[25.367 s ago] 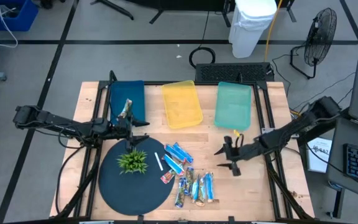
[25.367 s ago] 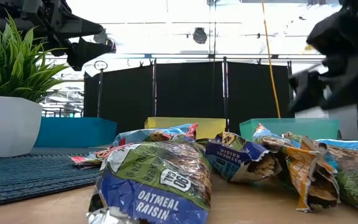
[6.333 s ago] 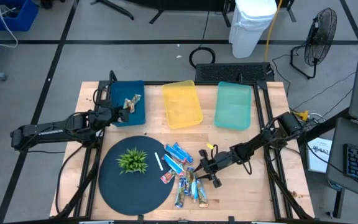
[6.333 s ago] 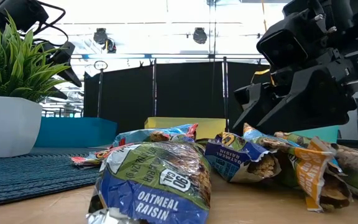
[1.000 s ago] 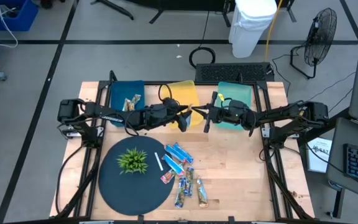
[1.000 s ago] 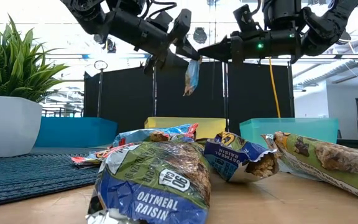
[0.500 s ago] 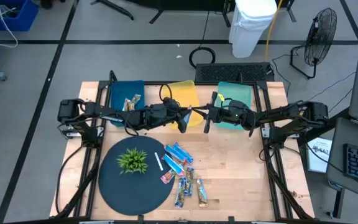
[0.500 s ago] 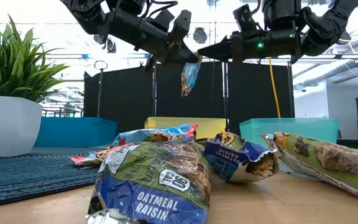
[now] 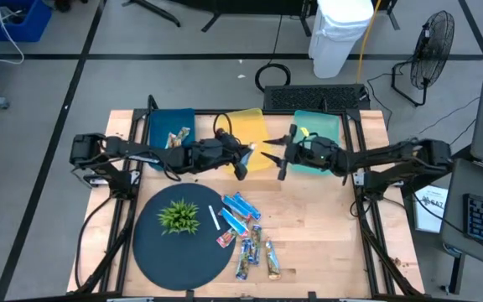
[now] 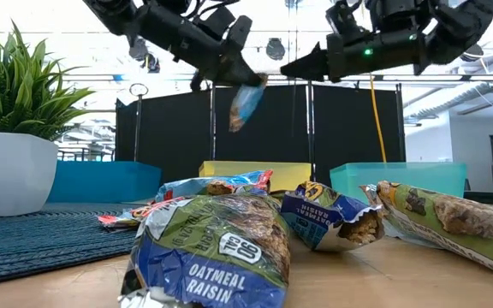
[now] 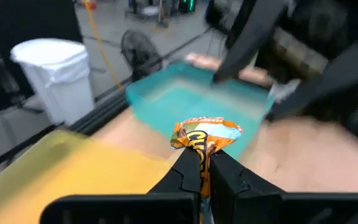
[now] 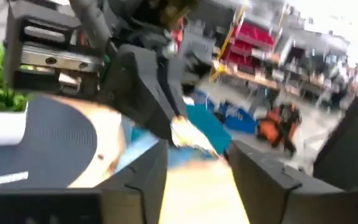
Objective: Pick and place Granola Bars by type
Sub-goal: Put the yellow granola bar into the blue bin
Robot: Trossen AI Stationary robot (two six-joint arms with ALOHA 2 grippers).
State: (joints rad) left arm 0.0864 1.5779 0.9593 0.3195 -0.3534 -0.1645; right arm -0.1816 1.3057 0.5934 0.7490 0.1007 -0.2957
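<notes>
Above the counter (image 9: 325,243), the left end effector (image 9: 243,160) pinches one granola bar (image 10: 245,103) by its top end, the bar hanging with its long axis slanted steeply, free end pointing down over the yellow tray (image 9: 240,130). Just beside it, tip to tip, the right end effector (image 9: 277,158) stands with fingers parted and empty. Most of the other granola bars (image 9: 250,235) lie clustered on the counter well below both, mostly lengthwise toward the trays.

Robotics lab/workshop: wooden table (image 9: 325,243) on taped concrete floor, floor fan (image 9: 430,42), white bin (image 9: 340,33), black curtain partitions (image 10: 255,128).
</notes>
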